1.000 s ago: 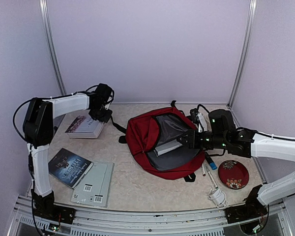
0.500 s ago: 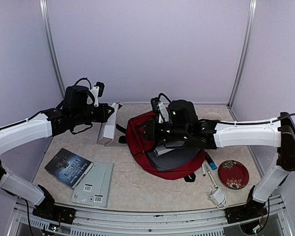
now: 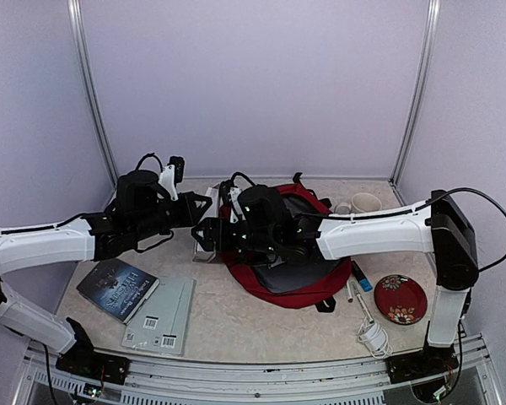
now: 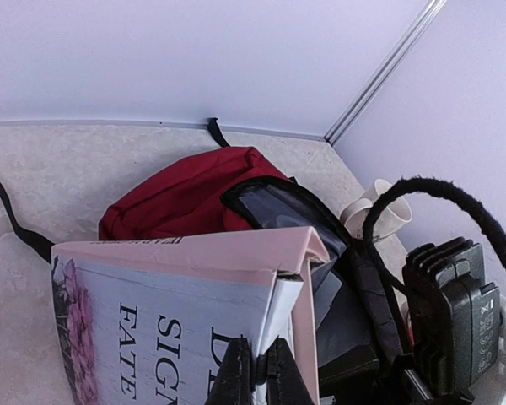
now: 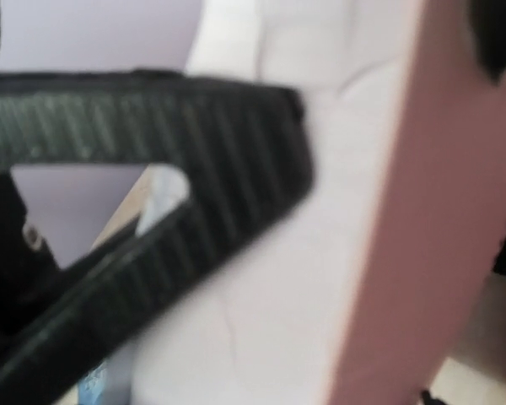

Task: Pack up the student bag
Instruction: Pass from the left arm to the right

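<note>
1. The dark-red fabric student bag [image 3: 274, 291] [image 4: 185, 190], with black zippers and straps, lies at the centre of the pale marbled table [image 3: 236, 325]. Its mouth gapes, showing the dark grey lining.
2. The pink-covered book [image 4: 169, 321] [image 5: 422, 211], printed with flowers and dark lettering, hangs off the table just at the bag's 9 o'clock side, its top corner toward the opening.
3. The left gripper [image 3: 204, 205] [image 4: 257, 371] comes in from 9 o'clock. Its fingers stand narrow, pinched onto the book's edge.
4. The right gripper [image 3: 204, 238] reaches over the bag from 3 o'clock and ends right at the book. Its wrist view is blurred: one black ribbed finger [image 5: 152, 143] lies close against the pink cover, and the jaws stand apart.
5. Two white ceramic cups [image 3: 364, 202] [image 4: 379, 215] stand at the bag's 1 o'clock, near the back wall.
6. A blue marker [image 3: 361, 277] lies just beside the bag at 4 o'clock; beyond it sit a round red patterned plate [image 3: 400, 298] and a coiled white cable [image 3: 373, 336].
7. At 8 o'clock, well apart from the bag, a dark-blue book [image 3: 118, 287] overlaps a pale grey book [image 3: 162, 314] bearing barcodes.
</note>
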Robot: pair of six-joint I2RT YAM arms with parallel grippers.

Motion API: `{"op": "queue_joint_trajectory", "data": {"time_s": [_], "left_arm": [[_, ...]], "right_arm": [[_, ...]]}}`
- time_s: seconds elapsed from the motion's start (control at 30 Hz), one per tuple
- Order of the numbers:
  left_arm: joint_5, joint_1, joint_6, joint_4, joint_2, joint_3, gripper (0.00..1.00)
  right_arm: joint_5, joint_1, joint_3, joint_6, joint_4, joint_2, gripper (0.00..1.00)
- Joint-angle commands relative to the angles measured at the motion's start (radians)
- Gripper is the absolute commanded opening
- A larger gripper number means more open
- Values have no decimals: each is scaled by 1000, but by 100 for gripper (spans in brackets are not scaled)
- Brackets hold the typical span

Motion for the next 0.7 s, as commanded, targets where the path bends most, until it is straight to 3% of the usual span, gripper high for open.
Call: {"op": "queue_joint_trajectory", "data": {"time_s": [0.0,0.2,0.3,0.37,0.47,0.53,0.63,0.67], "left_arm": [[-1,-29,-29,98,5,5,0],[-8,-62,-29,108,62,32,0],[-15,-66,-7,83,82,62,1],[-6,-67,-1,85,90,69,10],[12,-68,7,91,94,73,33],[28,-66,21,91,91,79,62],[48,-57,71,60,70,112,95],[47,-52,89,42,59,126,98]], "right_arm": [[142,7,52,18,-68,31,82],[268,9,164,-15,-224,88,79],[254,9,98,-3,-171,56,68],[265,7,40,6,-129,23,55],[260,-8,-19,20,-109,-19,36],[242,-23,-50,29,-106,-45,33],[217,-39,-117,37,-70,-101,30],[198,-45,-147,30,-40,-121,30]]}}
